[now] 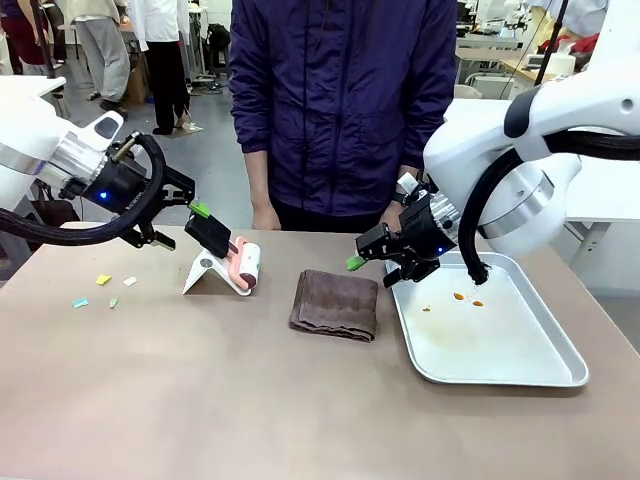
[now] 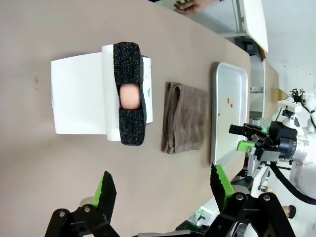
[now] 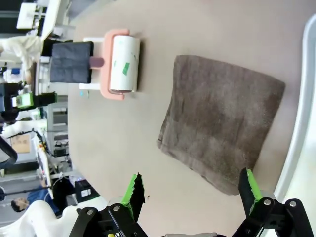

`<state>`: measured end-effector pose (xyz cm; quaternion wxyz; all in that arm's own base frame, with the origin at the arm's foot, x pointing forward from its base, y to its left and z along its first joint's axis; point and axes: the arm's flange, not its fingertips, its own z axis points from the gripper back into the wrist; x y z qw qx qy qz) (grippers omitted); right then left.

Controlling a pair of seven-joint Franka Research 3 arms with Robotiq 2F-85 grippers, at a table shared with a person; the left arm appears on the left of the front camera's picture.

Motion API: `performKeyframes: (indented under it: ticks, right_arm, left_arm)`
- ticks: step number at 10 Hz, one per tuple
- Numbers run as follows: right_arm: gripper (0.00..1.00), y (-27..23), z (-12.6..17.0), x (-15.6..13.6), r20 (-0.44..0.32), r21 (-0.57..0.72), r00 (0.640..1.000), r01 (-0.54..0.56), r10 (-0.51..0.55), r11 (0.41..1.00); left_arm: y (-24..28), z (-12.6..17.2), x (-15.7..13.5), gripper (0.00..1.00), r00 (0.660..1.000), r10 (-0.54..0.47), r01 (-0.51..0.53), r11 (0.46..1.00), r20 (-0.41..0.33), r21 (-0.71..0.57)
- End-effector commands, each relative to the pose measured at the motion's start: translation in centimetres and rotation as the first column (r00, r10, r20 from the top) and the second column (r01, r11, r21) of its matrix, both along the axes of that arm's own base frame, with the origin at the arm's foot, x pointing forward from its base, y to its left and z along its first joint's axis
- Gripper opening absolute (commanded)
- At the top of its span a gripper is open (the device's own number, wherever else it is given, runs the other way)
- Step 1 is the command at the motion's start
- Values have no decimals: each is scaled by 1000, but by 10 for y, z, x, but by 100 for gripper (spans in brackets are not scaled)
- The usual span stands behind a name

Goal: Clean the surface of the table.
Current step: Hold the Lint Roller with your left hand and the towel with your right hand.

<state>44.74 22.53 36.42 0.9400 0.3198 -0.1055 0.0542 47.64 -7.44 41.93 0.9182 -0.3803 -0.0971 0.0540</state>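
The brown-taupe table [image 1: 200, 400] carries small paper scraps [image 1: 103, 280] near its left side. A lint roller [image 1: 245, 266] with a black foam handle [image 2: 129, 94] rests on a white stand [image 2: 79, 101]. My left gripper [image 1: 185, 225] hovers open just left of that handle, its green pads [image 2: 106, 190] wide apart. A folded brown towel [image 1: 335, 303] lies mid-table. My right gripper [image 1: 372, 268] hangs open just above the towel's right edge, the towel [image 3: 222, 121] lying ahead of its fingers [image 3: 134, 192].
A shiny metal tray [image 1: 545, 375] with small orange stains sits at the right, close to the towel. A person in a dark jacket stands at the far edge, hands hanging beyond the tabletop. The near half of the table is bare.
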Motion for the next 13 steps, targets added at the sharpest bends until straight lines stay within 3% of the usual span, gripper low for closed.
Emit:
performKeyframes:
  ticks: [1,6,7,10,13]
  right_arm:
    - [100,6,-2,-2,15,-13,1000,0,0,1000]
    - [100,5,-2,-2,-1,-3,1000,-9,9,1000]
    - [100,19,-4,6,-5,-101,1000,-10,10,995]
    - [100,53,-4,17,-111,-213,989,71,-97,975]
    - [100,70,-8,30,-262,-374,923,174,-284,911]
  left_arm:
    - [1,0,0,100,1000,4,-4,1000,2,2]
    - [1,-1,0,100,1000,3,-3,1000,-1,0]
    - [-1,-4,16,100,999,-4,7,998,-44,63]
    - [3,-2,42,100,995,-63,66,997,-71,43]
    - [2,-13,61,100,992,-103,102,995,-73,-18]
